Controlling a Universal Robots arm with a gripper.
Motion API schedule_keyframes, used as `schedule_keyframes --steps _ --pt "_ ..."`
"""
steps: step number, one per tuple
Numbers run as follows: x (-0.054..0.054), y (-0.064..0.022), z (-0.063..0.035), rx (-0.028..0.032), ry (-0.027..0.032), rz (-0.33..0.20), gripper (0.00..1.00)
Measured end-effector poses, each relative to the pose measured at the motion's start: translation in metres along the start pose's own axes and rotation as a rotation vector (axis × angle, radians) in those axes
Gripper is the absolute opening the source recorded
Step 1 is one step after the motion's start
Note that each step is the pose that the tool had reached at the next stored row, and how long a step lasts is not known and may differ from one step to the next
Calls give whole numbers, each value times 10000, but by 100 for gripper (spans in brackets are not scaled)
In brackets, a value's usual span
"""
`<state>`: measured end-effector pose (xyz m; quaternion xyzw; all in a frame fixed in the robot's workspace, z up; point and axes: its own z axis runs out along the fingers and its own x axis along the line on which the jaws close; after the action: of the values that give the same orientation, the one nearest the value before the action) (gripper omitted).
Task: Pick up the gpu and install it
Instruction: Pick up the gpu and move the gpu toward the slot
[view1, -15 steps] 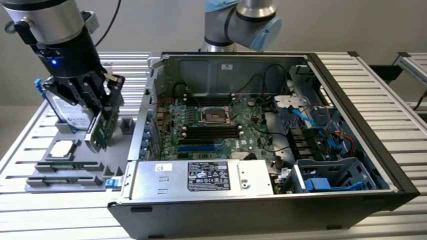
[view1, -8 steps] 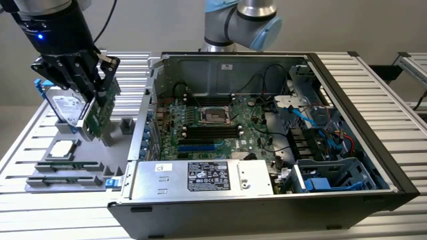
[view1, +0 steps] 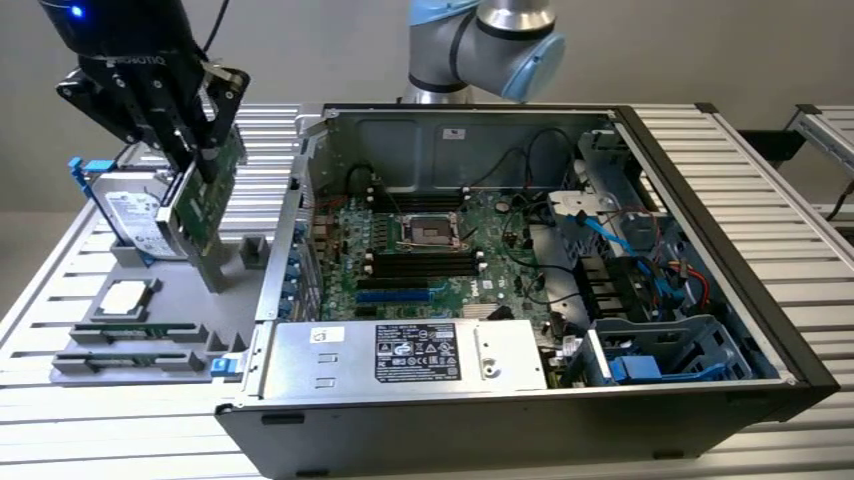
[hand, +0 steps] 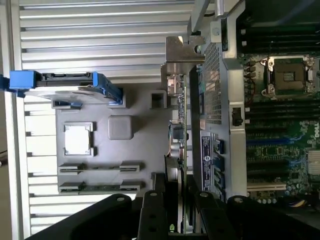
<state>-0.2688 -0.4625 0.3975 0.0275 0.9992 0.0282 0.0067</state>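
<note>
Gripper (view1: 198, 140) was clamped on the upper edge of the gpu (view1: 203, 205). The card hung upright below the jaws, long axis horizontal, green back showing. Its lower end was at the grey fixture tray (view1: 267, 300); couldn't tell whether it was touching or clear. In the exterior view, the hard drive (view1: 127, 215) was just beside the card at 9 o'clock, and the open case (view1: 707, 250) was at 3 o'clock. The blue slots (view1: 400, 296) on the motherboard (view1: 427, 255) were at roughly 4 o'clock. The case side wall (view1: 299, 240) stood between card and board.

gpu (view1: 200, 200) with bare-metal bracket (hand: 182, 50)
</note>
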Motion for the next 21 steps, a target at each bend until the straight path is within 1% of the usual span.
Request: schedule_keyframes --steps 4,6,8,11,21 --pt "-135 17 -176 -38 28 -60 27" --pt "-204 24 -233 -41 52 -84 27" --pt "-275 30 -268 -46 68 -110 27" --pt "-398 38 -285 -44 90 -149 27" --pt "-845 62 -279 -44 117 -248 27"
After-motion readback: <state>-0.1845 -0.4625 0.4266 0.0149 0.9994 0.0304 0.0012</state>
